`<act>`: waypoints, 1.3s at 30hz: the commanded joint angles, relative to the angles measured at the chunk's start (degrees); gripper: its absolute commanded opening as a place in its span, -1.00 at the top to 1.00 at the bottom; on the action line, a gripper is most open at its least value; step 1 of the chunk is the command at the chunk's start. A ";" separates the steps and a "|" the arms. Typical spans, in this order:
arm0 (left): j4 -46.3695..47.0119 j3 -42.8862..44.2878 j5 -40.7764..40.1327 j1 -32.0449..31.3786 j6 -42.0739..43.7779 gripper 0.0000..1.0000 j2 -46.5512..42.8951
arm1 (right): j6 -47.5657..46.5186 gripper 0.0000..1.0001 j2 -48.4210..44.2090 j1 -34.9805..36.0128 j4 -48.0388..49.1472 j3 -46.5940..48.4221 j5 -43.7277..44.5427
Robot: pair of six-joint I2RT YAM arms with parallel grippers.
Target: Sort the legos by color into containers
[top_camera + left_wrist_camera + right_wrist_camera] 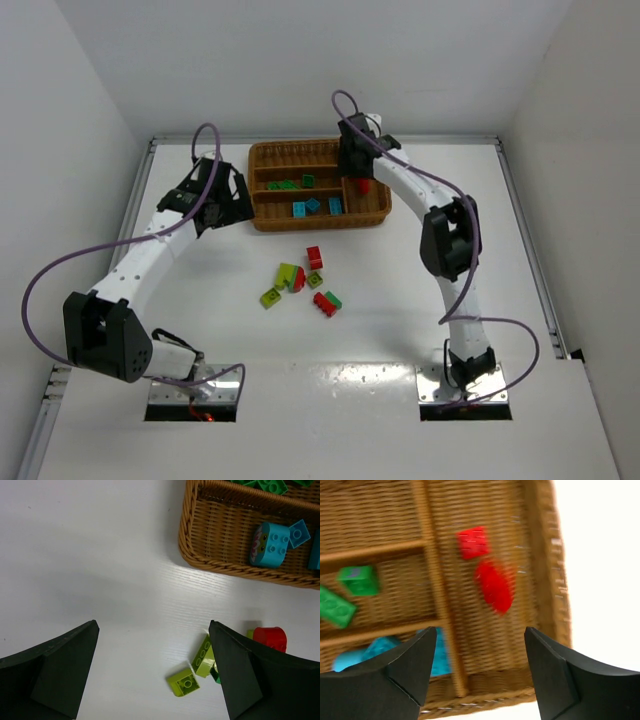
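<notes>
At the right gripper (480,632): hangs over the upright slot (520,620) at the right end of the tray (546,555), jaws released and well apart, grasps nothing. Below it, in that slot: one red brick (472,541) sharp, and a second red piece (494,587) smeared, so cannot tell whether lies there or falls. At the left gripper (153,627): hovers above the table (100,555) just beside the near left corner of the tray, jaws fully spread, holds nothing. In the middle slot (270,186): green bricks (285,184). In the near slot (275,210): cyan bricks (314,205). On the table, apart from the tray: a pile (292,276) of red, lime and green bricks, several of them touching.

Probably in the middle of the task, with the pile not yet sorted.

Risks from here:
- In case of a real drop, may bounce on the wicker floor and hop over the low wall into the cyan slot.
- May catch a fingertip on the wall or rim when lifting away carelessly, and so drag the tray.
- At the pile, may clamp two touching bricks of different colour together, or push the neighbours aside.
- May also send both arms to the pile at once and knock them together
</notes>
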 commanded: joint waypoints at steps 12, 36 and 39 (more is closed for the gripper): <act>-0.70 -1.32 -0.91 0.09 1.07 -0.98 -3.60 | 1.62 -0.41 -37.43 8.66 11.00 -48.48 -12.33; 0.35 -1.32 -2.49 0.09 1.07 -0.98 -3.60 | -1.46 -0.43 -17.50 20.19 10.38 -34.35 -15.51; 0.35 -1.32 -2.49 0.09 1.07 -0.98 -3.60 | -0.32 -0.12 -16.00 20.19 8.54 -32.77 -14.20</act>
